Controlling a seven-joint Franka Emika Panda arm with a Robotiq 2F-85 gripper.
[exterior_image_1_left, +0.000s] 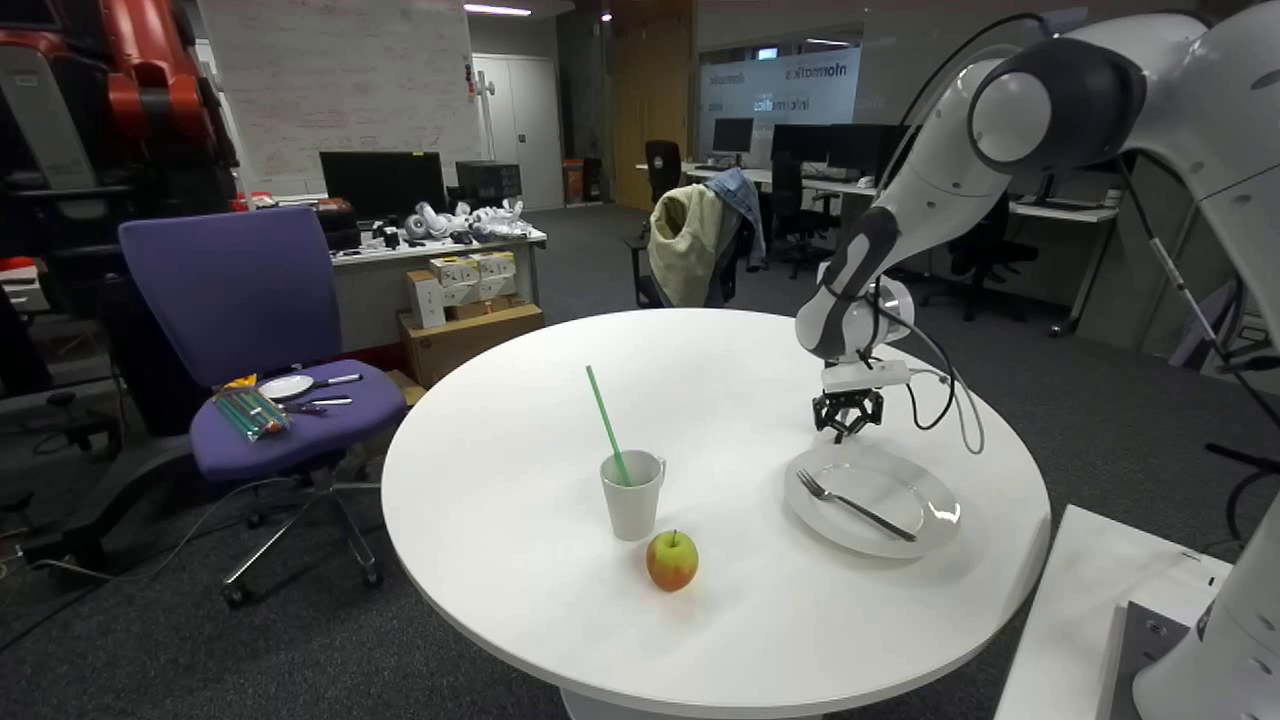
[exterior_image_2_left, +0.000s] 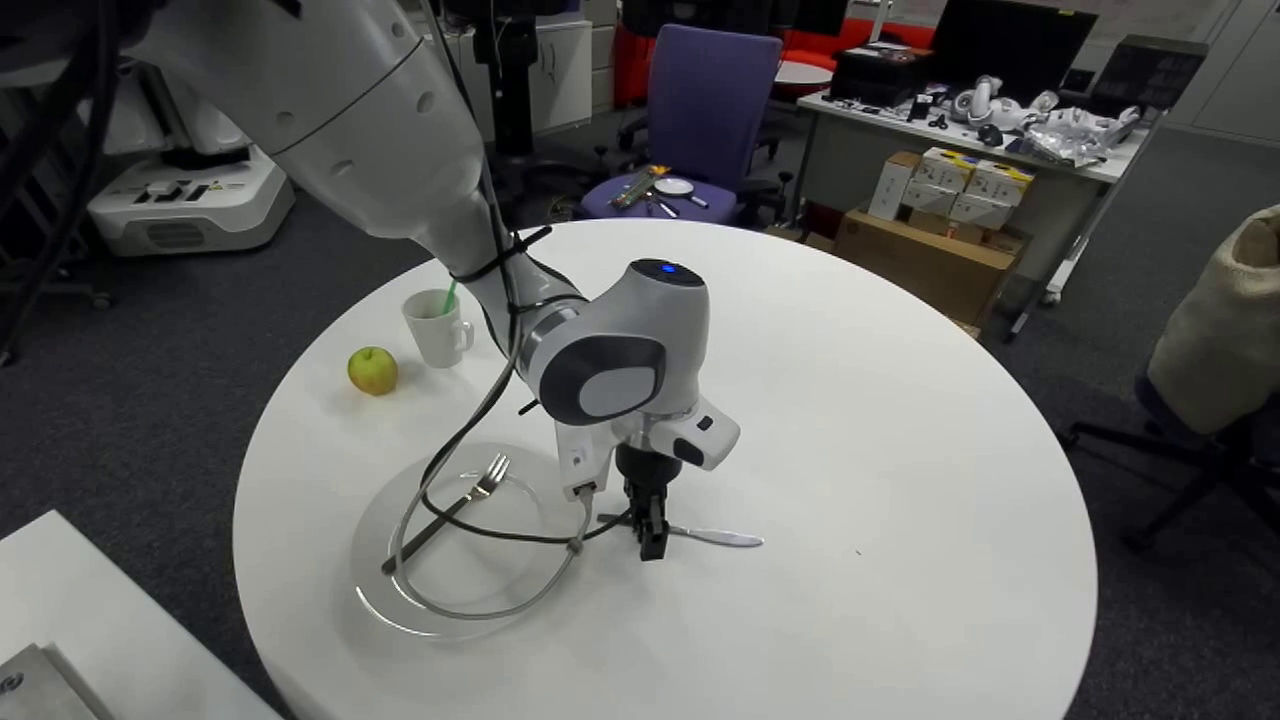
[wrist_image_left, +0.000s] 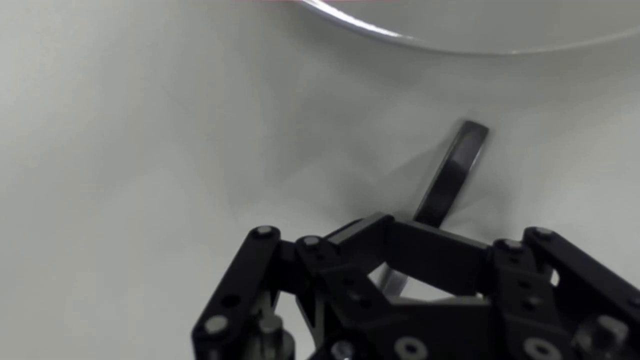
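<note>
One plate (exterior_image_1_left: 895, 478) bearing a fork (exterior_image_1_left: 868, 514) lies near the tool (exterior_image_1_left: 842, 435).

Knife (wrist_image_left: 452, 173) near plate (exterior_image_1_left: 900, 488), apparently beneath jaws

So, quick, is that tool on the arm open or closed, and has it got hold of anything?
Tool: closed, right over the knife; whether it actually grips it cannot be told.
</note>
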